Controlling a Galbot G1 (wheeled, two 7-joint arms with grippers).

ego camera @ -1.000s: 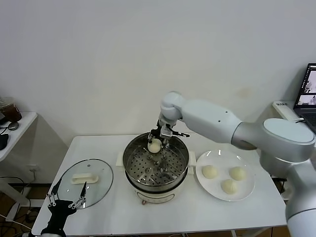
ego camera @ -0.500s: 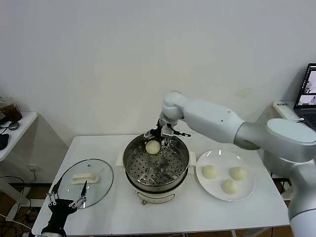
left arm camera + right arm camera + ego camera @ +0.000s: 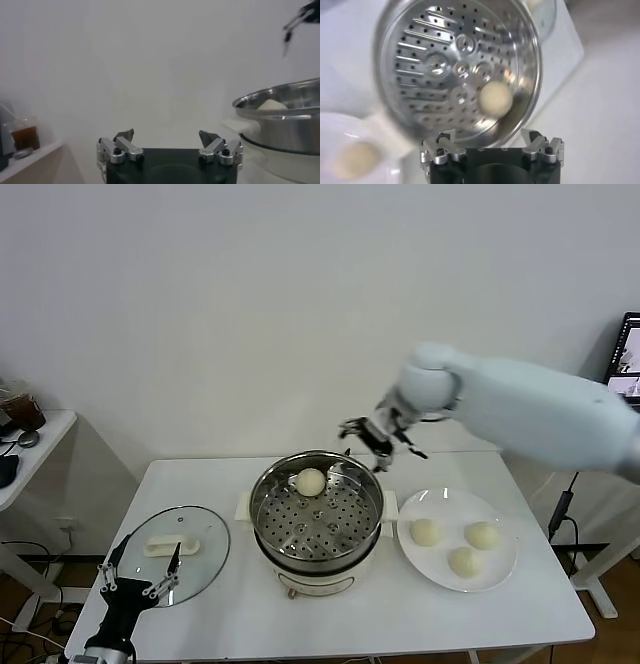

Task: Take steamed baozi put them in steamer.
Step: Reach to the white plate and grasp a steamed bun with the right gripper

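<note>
The steel steamer (image 3: 316, 520) stands mid-table on its cream base, with one cream baozi (image 3: 311, 481) lying on its perforated tray at the far side. The same baozi (image 3: 495, 98) shows in the right wrist view inside the steamer (image 3: 445, 65). Three more baozi (image 3: 425, 531) (image 3: 482, 534) (image 3: 463, 561) lie on a white plate (image 3: 500, 576) right of the steamer. My right gripper (image 3: 378, 437) is open and empty, raised above the steamer's far right rim. My left gripper (image 3: 137, 577) is open and empty, held well above the table's front left.
A round glass lid (image 3: 205, 564) with a white handle (image 3: 171, 545) lies flat left of the steamer. A side table with a cup (image 3: 22, 412) is at far left. A laptop (image 3: 626, 369) is at the far right edge.
My right gripper let go of the baozi, which now lies on the steamer tray. The gripper rose and moved to the right, away from the pot. The left arm stayed put.
</note>
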